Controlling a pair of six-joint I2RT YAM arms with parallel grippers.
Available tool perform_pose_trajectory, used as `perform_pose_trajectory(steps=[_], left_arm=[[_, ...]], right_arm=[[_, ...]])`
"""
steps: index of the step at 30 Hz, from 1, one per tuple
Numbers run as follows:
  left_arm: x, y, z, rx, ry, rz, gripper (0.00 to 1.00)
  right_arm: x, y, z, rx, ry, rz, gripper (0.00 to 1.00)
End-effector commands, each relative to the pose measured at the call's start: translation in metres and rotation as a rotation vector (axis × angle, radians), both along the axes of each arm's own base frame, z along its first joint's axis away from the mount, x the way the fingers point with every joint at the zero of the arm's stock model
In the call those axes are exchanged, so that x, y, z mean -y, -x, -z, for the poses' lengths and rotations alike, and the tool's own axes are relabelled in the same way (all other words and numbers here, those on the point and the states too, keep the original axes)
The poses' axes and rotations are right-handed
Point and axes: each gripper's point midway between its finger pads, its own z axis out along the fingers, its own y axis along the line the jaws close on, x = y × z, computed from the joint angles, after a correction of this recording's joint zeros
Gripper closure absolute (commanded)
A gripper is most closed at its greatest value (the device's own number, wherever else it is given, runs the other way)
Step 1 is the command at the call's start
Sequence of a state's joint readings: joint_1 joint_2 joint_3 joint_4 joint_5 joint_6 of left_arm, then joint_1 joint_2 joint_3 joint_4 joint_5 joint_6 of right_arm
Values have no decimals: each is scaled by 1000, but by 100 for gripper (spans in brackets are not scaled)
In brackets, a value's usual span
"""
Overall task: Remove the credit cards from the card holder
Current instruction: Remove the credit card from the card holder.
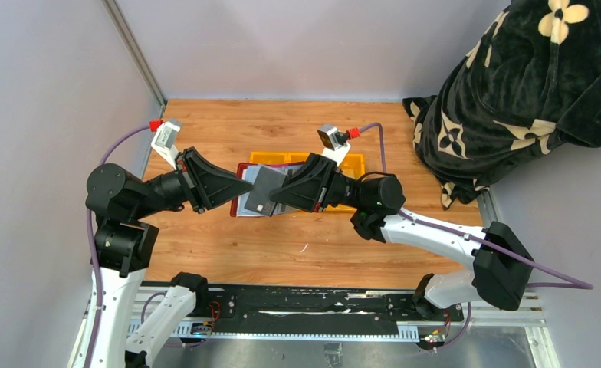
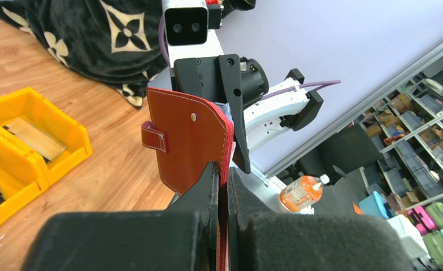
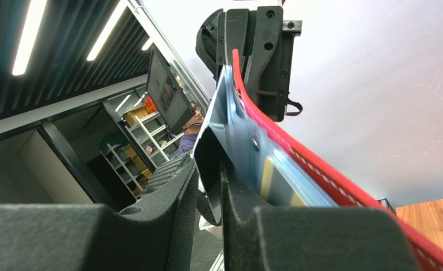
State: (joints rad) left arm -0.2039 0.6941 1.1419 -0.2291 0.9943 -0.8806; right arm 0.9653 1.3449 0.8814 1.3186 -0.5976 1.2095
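Note:
The card holder (image 1: 240,201) is open and held up above the table between the two grippers. Its maroon outside with the closure tab (image 2: 188,141) faces the left wrist camera. My left gripper (image 2: 224,189) is shut on its red stitched edge; this gripper also shows in the top view (image 1: 232,189). A dark grey credit card (image 1: 265,192) sticks out of the grey sleeves (image 3: 247,141), tilted. My right gripper (image 1: 280,196) is closing on that card's corner (image 3: 211,164), which lies against the right finger. A tan strip (image 3: 268,176) shows inside a sleeve.
A yellow three-compartment tray (image 1: 353,162) lies behind the grippers; a tan card-like piece (image 2: 33,138) lies in one compartment. A black flowered blanket (image 1: 512,84) is heaped at the back right. Grey walls close the left and the back.

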Motion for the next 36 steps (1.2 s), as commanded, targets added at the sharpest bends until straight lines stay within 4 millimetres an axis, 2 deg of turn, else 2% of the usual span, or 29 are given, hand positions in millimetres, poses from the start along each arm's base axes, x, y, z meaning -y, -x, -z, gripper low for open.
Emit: perform_pose_trajectory(steps=[1,10,15,29,34,36], left_arm=[[-4,4,-19,88,-2,-30,100],[-6,1,-11,103,-45,-56,100],[-5,2,-11,90,-49,-43,100],[-6,0,-17,108,-49,-57,100],[-5,-1,-15,98,-47,-51,100],[-5,0,-17,103,-41,-48,100]], right_arm=[[13,7,-10,24,-57,-9,78],[14,8,-15,21,-74,-23,87],[14,8,-14,19,-73,-28,100],[27,17,-13,42,-79,-27,100],[26,17,-15,47,-77,-31,81],[25,17,-17,49,-81,-33,80]])
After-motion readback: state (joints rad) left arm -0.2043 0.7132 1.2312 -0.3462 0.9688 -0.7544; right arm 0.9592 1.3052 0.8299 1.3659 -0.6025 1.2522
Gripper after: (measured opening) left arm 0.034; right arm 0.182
